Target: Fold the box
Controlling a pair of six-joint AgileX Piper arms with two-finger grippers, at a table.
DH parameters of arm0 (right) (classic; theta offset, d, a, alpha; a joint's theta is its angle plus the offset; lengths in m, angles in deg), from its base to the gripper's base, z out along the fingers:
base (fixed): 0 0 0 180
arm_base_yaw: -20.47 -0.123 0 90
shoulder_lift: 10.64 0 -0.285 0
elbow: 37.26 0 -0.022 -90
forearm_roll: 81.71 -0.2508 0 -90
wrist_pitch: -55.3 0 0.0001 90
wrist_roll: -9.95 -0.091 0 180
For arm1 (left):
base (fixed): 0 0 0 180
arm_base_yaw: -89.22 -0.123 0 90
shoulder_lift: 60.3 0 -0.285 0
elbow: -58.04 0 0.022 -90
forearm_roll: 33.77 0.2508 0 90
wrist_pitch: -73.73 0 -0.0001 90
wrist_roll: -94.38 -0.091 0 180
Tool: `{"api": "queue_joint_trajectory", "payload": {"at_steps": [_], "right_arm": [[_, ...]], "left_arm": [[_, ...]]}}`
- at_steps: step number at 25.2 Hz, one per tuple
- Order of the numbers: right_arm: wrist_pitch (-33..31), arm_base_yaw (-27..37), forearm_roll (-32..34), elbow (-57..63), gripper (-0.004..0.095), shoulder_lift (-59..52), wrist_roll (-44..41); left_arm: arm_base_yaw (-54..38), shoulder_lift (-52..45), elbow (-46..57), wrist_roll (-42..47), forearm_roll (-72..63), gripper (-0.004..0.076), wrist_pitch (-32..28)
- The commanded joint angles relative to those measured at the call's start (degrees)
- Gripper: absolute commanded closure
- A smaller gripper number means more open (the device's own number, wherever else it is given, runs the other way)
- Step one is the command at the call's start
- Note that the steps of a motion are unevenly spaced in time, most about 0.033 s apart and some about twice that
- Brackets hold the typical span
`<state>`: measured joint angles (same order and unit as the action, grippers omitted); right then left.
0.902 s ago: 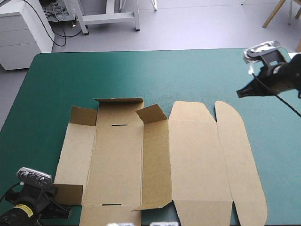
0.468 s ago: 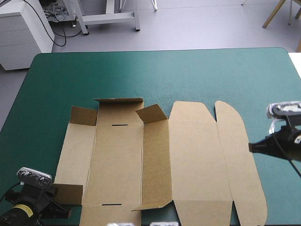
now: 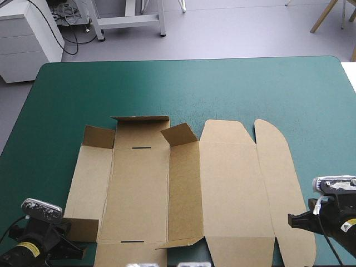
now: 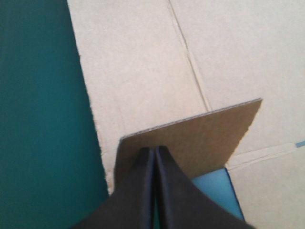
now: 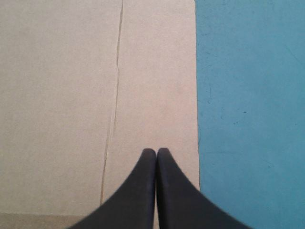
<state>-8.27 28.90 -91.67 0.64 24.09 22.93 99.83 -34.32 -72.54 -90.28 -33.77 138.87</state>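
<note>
The brown box (image 3: 222,183) lies as a cut sheet on the teal-green cover, near the front edge. Small flaps (image 3: 179,134) at its left half stand raised; the rounded lid flap (image 3: 281,183) on the right lies flat. My left gripper (image 3: 78,251) is at the near left corner, shut, its tip (image 4: 155,150) against the raised corner flap (image 4: 205,136). My right gripper (image 3: 290,219) is low at the near right, shut. In the right wrist view its tip (image 5: 156,150) rests over the lid flap (image 5: 157,86), close to that flap's outer edge.
The teal-green cover (image 3: 167,89) stretches from the box to the table's far edge. A strip of cover (image 5: 248,105) runs beside the lid flap on the right. The front table edge is close behind both grippers.
The right arm has swung from the far right of the table down toward the front edge, ending at the lid flap's near right side. The left arm and the box have not moved.
</note>
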Motion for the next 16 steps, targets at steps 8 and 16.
{"api": "queue_joint_trajectory", "payload": {"at_steps": [8, 16], "right_arm": [[5.13, 0.35, -2.83, 0.88, 0.0927, -1.60, 0.49], [6.28, 0.35, -3.08, 1.02, 0.0927, -1.60, 1.90]], "left_arm": [[-0.09, 0.61, -6.64, 0.30, -10.99, 0.0734, 0.79], [-0.09, 11.51, -16.84, 0.38, -11.39, 0.0734, 5.33]]}}
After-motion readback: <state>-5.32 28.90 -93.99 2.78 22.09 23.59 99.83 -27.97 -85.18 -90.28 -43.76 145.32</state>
